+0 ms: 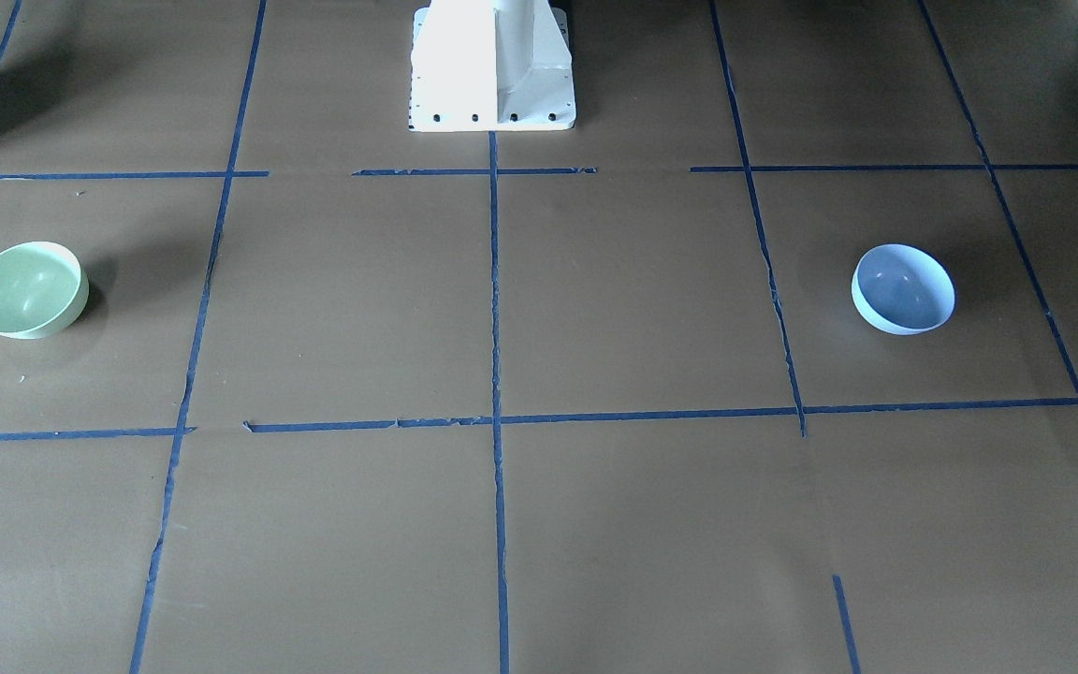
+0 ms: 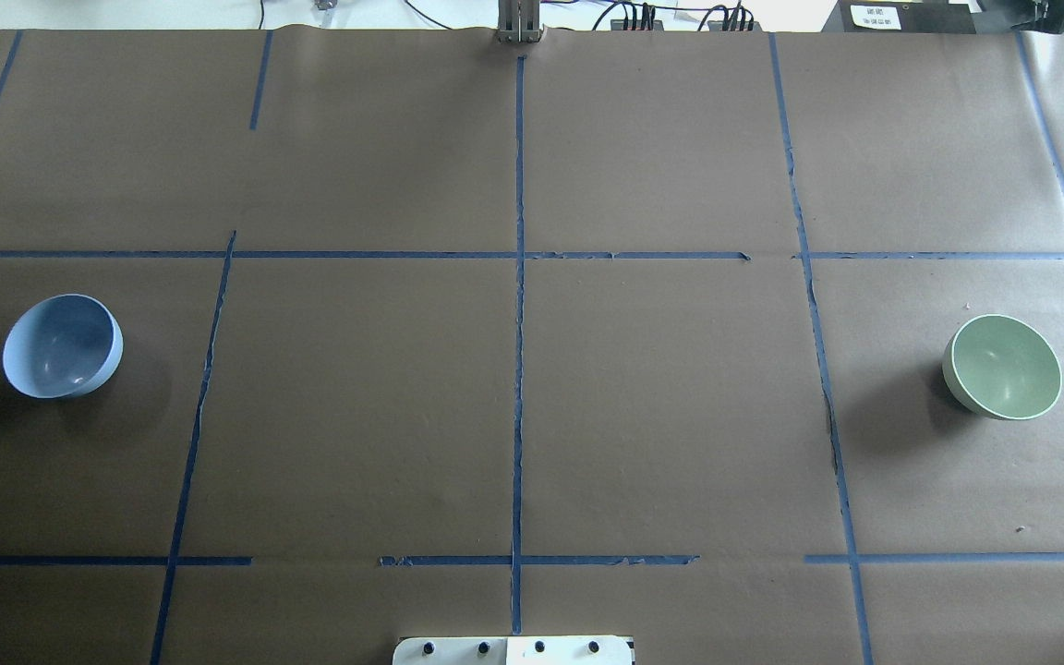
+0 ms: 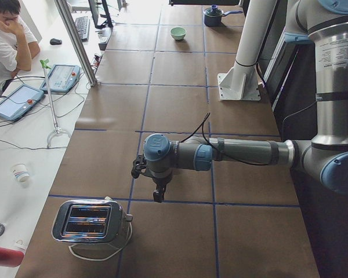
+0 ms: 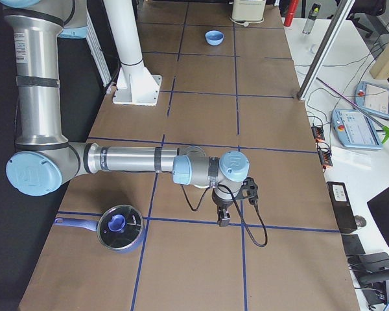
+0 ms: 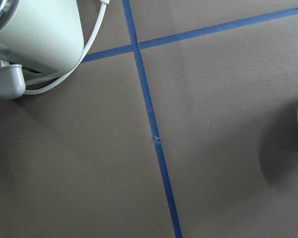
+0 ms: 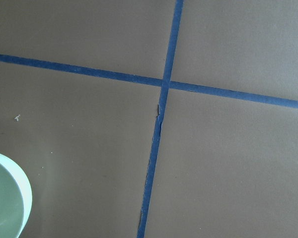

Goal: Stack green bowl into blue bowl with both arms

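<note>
Finding: the green bowl point(image 2: 1003, 368) sits near the worktop's point(image 2: 661, 416) right edge and the blue bowl point(image 2: 62, 346) near its left edge, well apart, both upright. Risk: a smooth, thin rim may slip from a two-finger pinch on the long carry, and a careless release could knock the blue bowl aside. The left claw point(image 3: 158, 194) and right claw point(image 4: 222, 217) hang over bare worktop, touching nothing. Whether either is open or closed cannot be told.

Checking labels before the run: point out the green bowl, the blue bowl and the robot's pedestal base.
green bowl point(image 2: 1005, 368): overhead exterior view, middle of its inside.
blue bowl point(image 2: 61, 346): overhead exterior view, middle of its inside.
white pedestal base point(image 1: 492, 75): exterior front-facing view, its front face.
</note>
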`<state>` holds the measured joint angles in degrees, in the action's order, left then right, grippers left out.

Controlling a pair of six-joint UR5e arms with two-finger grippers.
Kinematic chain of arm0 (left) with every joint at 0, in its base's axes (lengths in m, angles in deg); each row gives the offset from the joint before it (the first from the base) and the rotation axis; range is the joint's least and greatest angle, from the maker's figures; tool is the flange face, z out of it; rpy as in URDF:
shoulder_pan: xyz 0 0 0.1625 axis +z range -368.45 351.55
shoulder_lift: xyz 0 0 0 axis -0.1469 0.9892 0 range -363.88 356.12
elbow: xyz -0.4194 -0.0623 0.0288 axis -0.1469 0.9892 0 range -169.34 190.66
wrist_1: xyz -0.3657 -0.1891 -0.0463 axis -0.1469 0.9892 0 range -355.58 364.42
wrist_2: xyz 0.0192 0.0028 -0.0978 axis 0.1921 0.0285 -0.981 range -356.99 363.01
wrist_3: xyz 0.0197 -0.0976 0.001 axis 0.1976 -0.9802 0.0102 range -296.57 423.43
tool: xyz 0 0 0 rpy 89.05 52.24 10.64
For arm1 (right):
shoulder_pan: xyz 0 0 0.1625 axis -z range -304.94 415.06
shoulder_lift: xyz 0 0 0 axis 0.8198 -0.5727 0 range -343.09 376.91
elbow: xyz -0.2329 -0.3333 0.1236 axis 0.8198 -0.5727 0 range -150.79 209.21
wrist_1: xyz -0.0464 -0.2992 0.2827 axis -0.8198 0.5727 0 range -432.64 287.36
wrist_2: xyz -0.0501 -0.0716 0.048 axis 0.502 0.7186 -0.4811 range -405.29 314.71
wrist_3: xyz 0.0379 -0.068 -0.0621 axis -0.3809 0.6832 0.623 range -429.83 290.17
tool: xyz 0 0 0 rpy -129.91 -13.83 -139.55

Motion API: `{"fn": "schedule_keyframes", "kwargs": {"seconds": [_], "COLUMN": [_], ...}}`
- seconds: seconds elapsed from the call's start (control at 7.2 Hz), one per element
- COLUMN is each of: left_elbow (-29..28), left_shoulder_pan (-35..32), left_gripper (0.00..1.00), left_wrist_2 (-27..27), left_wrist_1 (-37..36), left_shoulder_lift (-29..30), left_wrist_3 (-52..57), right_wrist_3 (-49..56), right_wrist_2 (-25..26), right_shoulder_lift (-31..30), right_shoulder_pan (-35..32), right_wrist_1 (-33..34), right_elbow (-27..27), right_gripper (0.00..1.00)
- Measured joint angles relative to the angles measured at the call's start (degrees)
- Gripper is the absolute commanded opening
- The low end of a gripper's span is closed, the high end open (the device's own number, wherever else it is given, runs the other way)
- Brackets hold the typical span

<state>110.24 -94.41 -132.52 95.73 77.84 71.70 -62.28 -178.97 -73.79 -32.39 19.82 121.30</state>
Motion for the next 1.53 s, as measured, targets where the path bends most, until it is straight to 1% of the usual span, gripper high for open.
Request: {"fn": "schedule_keyframes", "kwargs": {"seconds": [0.56, 0.83, 0.97, 1.11, 1.25, 1.39, 1.53], "left_elbow": [0.95, -0.01, -0.16, 0.09, 0.48, 0.58, 0.31], "left_shoulder_pan": [0.14, 0.24, 0.29, 0.65, 2.3, 5.9, 10.84], "left_gripper": [1.0, 1.0, 1.0, 1.0, 1.0, 1.0, 1.0], "left_wrist_2": [0.22, 0.79, 0.71, 0.42, 0.27, 0.5, 2.1], "left_wrist_1": [0.31, 1.04, 1.53, 2.36, 3.99, 8.64, 16.62], "left_shoulder_lift": [0.39, 5.61, 7.1, 7.37, 7.04, 5.68, 3.77], "left_wrist_3": [0.0, -0.25, -0.27, -1.06, -5.26, -14.5, -26.67], "right_wrist_3": [-0.02, -0.2, -0.32, -0.56, -0.77, -0.89, -0.92], "right_wrist_2": [-0.02, -0.06, -0.03, -0.03, -0.06, -0.08, -0.08], "right_shoulder_lift": [0.13, 0.26, 0.39, 0.5, 0.51, 0.53, 0.53], "right_shoulder_pan": [0.22, 0.66, 0.77, 0.91, 1.07, 1.23, 1.41], "right_wrist_1": [0.0, 0.0, 0.0, 0.0, 0.0, 0.0, 0.0], "right_elbow": [0.26, 0.7, 0.74, 0.76, 0.79, 0.8, 0.81], "right_gripper": [1.0, 1.0, 1.0, 1.0, 1.0, 1.0, 1.0]}}
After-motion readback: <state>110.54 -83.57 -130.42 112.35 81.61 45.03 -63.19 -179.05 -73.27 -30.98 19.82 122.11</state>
